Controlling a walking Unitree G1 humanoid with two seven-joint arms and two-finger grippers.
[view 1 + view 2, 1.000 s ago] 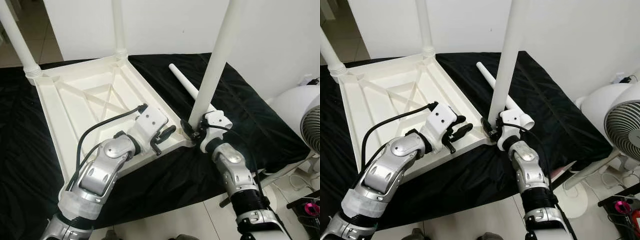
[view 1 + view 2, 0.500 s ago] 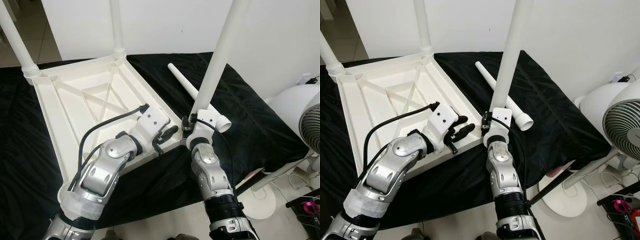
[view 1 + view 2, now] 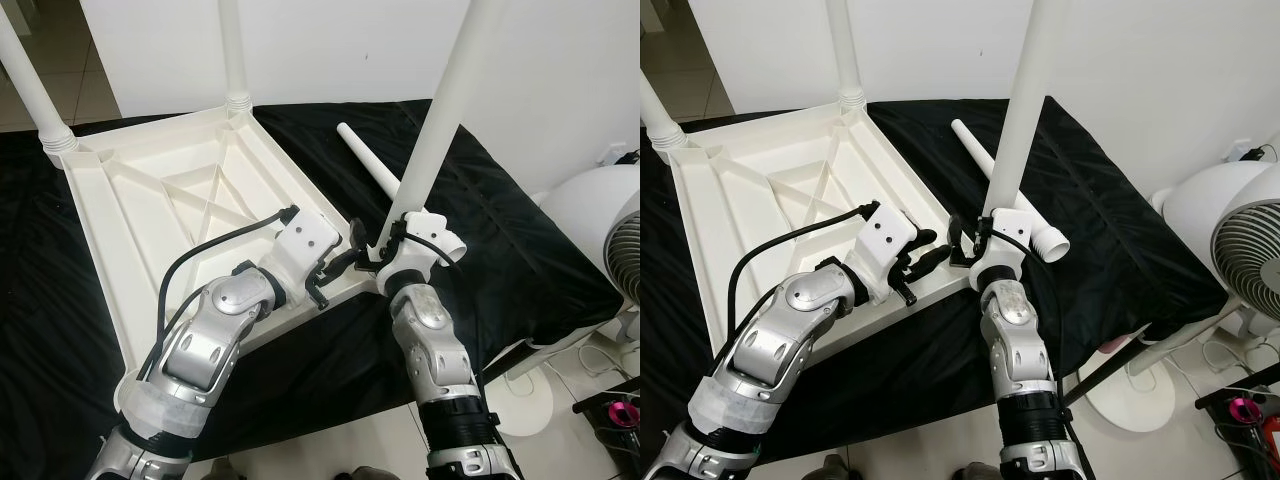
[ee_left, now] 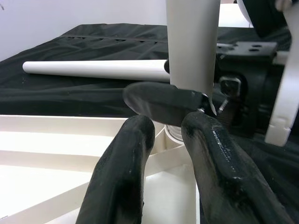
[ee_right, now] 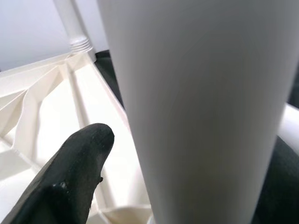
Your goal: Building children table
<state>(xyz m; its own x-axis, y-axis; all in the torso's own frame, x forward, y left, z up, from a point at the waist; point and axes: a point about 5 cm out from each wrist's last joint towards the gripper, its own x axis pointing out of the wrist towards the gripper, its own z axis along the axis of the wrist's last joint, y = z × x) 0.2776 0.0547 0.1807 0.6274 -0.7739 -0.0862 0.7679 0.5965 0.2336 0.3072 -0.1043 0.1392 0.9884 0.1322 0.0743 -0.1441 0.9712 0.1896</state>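
The white children's tabletop (image 3: 180, 200) lay upside down on a black cloth (image 3: 500, 230), its ribbed underside up. Two legs already stood upright in the far corners: one at about eleven o'clock (image 3: 30, 90), another at twelve (image 3: 232, 50). A third leg (image 3: 440, 120) rose from the near corner socket, leaning a little toward one o'clock. A fourth, loose leg (image 3: 375, 170) lay flat on the cloth just beyond that corner, pointing away toward eleven.

The right gripper (image 3: 368, 243) was at the foot of the third leg, its fingers spread, one black finger (image 5: 70, 172) on the tabletop side of the leg and apart from it. Whether the other touched the leg I could not tell.

The left gripper (image 3: 335, 268) rested over the tabletop's near edge, reaching toward three o'clock at the same corner. Its two black fingers (image 4: 121, 172) were slightly apart with nothing between them, their tips just short of the leg's base.

Off at four o'clock stood a white fan (image 3: 610, 230) on the tiled floor (image 3: 340, 440).
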